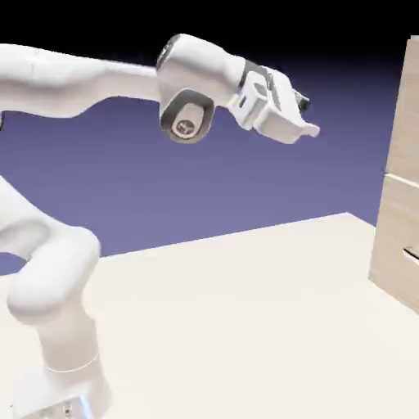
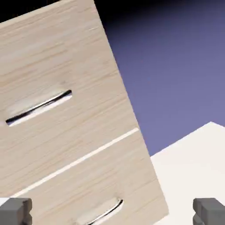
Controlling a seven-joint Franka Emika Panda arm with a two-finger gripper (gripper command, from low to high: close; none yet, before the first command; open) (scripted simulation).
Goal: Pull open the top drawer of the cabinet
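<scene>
End effector (image 1: 307, 129) open, well apart from cabinet (image 1: 399, 188).

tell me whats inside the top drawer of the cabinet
Nothing inside shows. The top drawer is shut, so only its wood-grain front and dark bar handle are visible, above the lower drawer of the cabinet. Its contents are covered.

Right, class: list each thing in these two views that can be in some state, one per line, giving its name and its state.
end effector: open, holding nothing, apart from the cabinet.
top drawer: shut, flush with the front.
top drawer's handle: untouched.
lower drawer: shut.
cabinet: upright on the table.
</scene>
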